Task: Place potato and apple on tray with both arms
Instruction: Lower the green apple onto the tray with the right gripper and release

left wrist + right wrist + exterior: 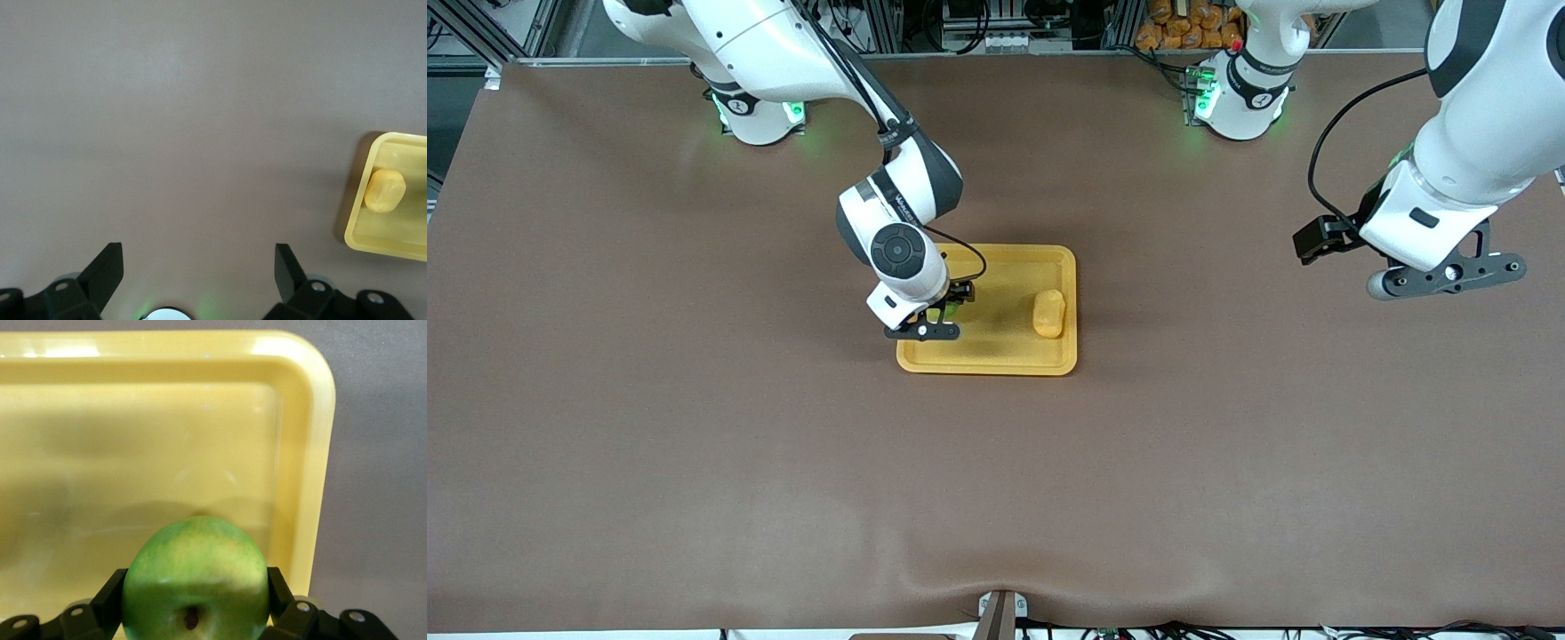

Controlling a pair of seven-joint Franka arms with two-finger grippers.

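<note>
Tray (996,363) mid-tabletop; potato (1048,313) in it, at left arm's end. Right end effector (941,313) over tray, pinching apple (195,587). Left end effector (199,273) spread, waiting over bare tabletop near its end. Risk: round apple, released high, rolls into potato or rim.

The tabletop is plain brown and smooth. Above the table's top edge stand aluminium frame rails (889,27), tangled cables (969,22) and orange objects (1187,22).
</note>
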